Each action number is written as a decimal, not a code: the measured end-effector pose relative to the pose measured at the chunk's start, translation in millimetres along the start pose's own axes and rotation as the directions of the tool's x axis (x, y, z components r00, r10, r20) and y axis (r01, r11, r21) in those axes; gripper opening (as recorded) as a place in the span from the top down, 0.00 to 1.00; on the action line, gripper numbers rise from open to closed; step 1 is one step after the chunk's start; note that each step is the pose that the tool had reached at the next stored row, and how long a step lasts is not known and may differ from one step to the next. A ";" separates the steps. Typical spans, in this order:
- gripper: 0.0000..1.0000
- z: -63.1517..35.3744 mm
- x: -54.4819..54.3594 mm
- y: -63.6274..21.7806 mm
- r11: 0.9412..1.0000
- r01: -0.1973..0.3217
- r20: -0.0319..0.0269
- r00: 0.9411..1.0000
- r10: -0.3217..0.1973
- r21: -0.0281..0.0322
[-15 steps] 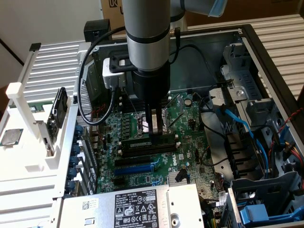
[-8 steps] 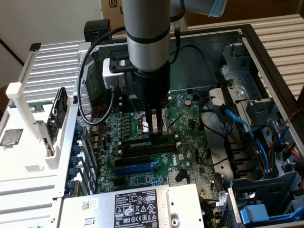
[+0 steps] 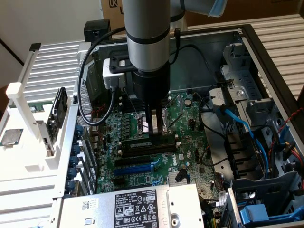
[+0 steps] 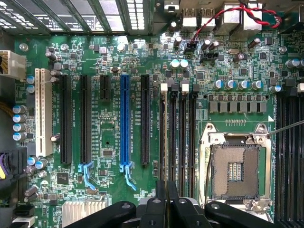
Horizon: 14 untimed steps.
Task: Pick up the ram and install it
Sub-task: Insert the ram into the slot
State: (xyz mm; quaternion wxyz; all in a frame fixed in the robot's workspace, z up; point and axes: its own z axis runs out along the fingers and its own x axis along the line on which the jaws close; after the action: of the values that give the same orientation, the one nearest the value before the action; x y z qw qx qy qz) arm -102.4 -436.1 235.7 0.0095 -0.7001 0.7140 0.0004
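Observation:
The ram (image 3: pixel 137 143) is a long, thin dark stick with a small pale label, lying along the black memory slots (image 3: pixel 147 150) in the middle of the green motherboard. My gripper (image 3: pixel 154 132) comes straight down onto its middle. In the wrist view the ram (image 4: pixel 165 137) shows edge-on as a thin pale line along the slot nearest the blue expansion slot (image 4: pixel 125 118). There my gripper (image 4: pixel 166 195) has its black fingers (image 4: pixel 159 202) pressed close together on the stick's middle. I cannot tell whether the ram is seated in the slot or just above it.
The open CPU socket (image 4: pixel 235 166) lies just past the other memory slots (image 4: pixel 183 137). A grey power supply (image 3: pixel 133 209) sits at the front of the case. Blue and black cables (image 3: pixel 237 123) crowd the exterior view's right. A white rack (image 3: pixel 28 142) stands outside the case on the left.

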 end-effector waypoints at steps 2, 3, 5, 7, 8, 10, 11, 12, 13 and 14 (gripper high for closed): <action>0.88 0.1 0.0 0.0 1.000 0.000 0.000 1.000 0.000 0.000; 0.88 0.1 0.1 0.0 1.000 0.000 0.000 1.000 0.000 0.000; 0.88 0.2 0.7 0.0 1.000 0.000 0.000 1.000 0.000 0.000; 0.88 0.2 0.7 0.0 1.000 0.000 0.000 1.000 0.000 0.000; 0.88 0.2 0.7 0.0 1.000 0.000 0.000 1.000 0.000 0.000; 0.88 0.3 0.7 -0.3 1.000 0.000 0.000 1.000 0.000 0.000; 0.88 0.6 0.7 -0.5 1.000 0.000 0.000 1.000 0.000 0.000; 0.88 0.9 0.5 -0.8 1.000 0.000 0.000 1.000 0.000 0.000; 0.88 1.1 0.4 -0.8 1.000 0.000 0.000 1.000 0.000 0.000; 0.88 1.1 0.4 -0.9 1.000 0.000 0.000 1.000 0.000 0.000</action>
State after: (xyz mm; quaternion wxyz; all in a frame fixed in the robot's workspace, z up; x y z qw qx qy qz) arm -101.5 -436.5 234.6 0.0094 -0.7001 0.7140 0.0004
